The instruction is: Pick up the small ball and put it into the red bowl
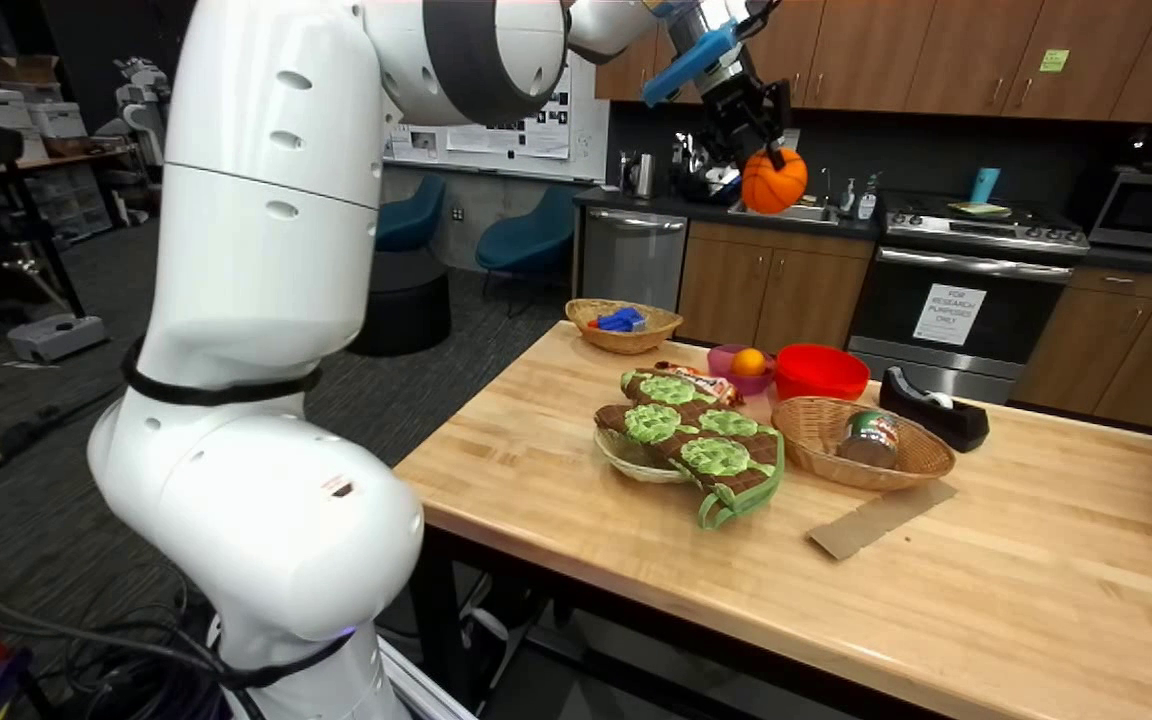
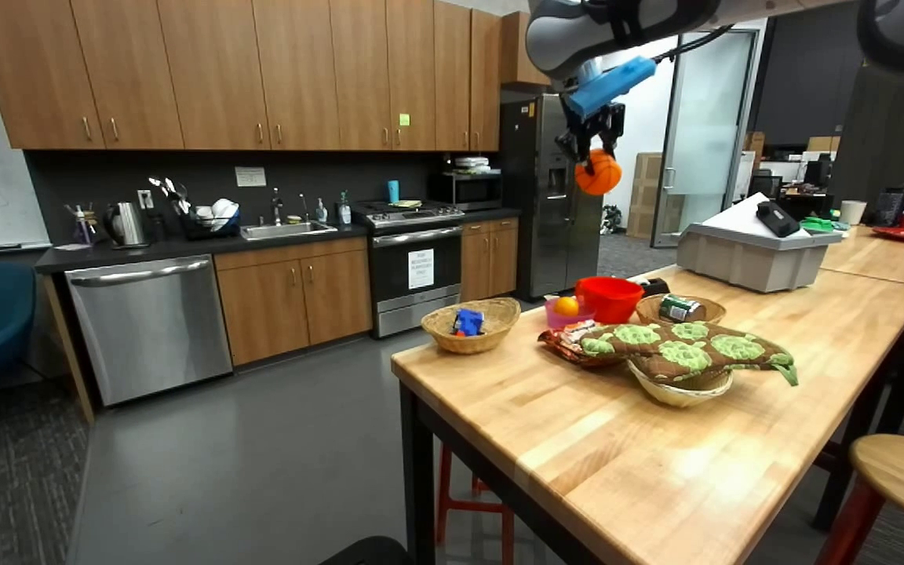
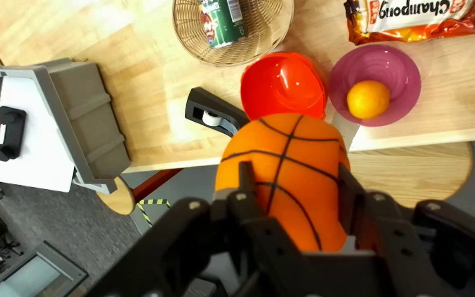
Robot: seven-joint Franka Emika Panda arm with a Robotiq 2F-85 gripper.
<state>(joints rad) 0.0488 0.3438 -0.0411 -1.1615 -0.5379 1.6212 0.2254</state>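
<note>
The gripper (image 3: 294,177) was pinching a small orange basketball (image 1: 776,190), black-seamed and squeezed from two sides. In both exterior views the ball hung in the air, well above the desk (image 1: 1036,570). Below, the red bowl (image 3: 281,86) stood upright on the desk; in the wrist view the basketball hid part of its edge. Just beside it was a purple bowl (image 3: 404,84) with an orange (image 3: 368,100) in it, and near that lay a Champong packet (image 3: 415,18). A wicker basket (image 3: 268,29) held a green-labelled can (image 3: 223,24) on its side, with a black tape dispenser (image 3: 204,103) near the red bowl. A brown quilted oven mitt (image 1: 701,440), patterned in green, lay across a pale basket (image 1: 631,460).
</note>
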